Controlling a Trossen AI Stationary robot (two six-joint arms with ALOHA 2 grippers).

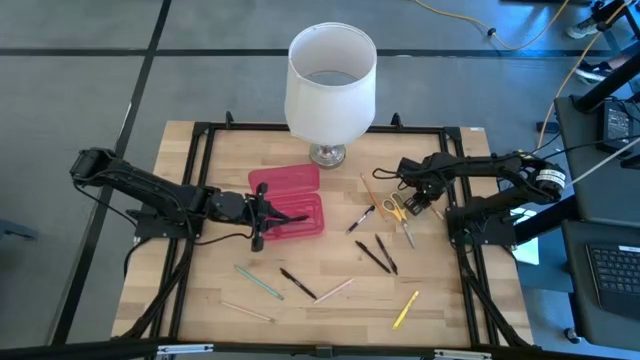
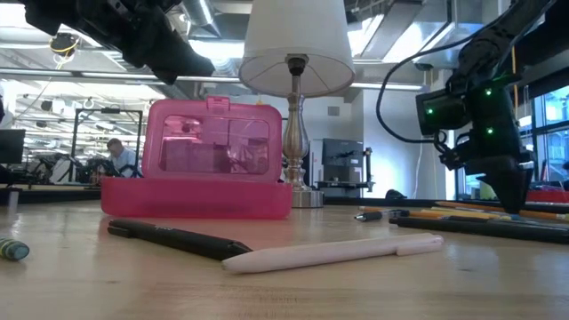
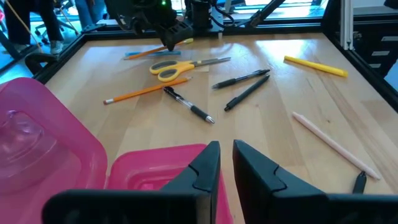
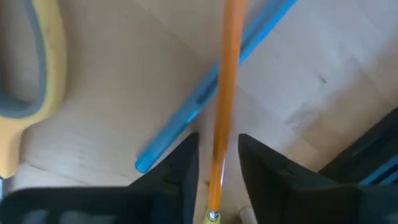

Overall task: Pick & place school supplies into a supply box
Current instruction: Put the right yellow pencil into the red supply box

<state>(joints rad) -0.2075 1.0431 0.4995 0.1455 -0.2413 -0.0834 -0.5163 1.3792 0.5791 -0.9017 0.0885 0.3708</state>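
Observation:
The pink supply box point(image 1: 290, 205) lies with its lid open left of the table's middle. My left gripper point(image 3: 227, 152) hovers over its near end, its fingers a narrow gap apart with nothing between them. My right gripper point(image 4: 217, 168) points down at the table's right side, next to the yellow-handled scissors point(image 1: 397, 209). It is open, with one finger on each side of an orange pencil point(image 4: 227, 74). That pencil lies on the wood across a blue pen point(image 4: 205, 93). Black pens point(image 1: 376, 255), a green one point(image 1: 258, 282) and a yellow one point(image 1: 405, 310) lie loose on the near half.
A white-shaded lamp point(image 1: 330, 85) stands at the far middle, just behind the box. A black frame point(image 1: 200, 135) rims the table. A pale pink pen point(image 1: 335, 290) and a black pen point(image 1: 298, 285) lie near the front edge.

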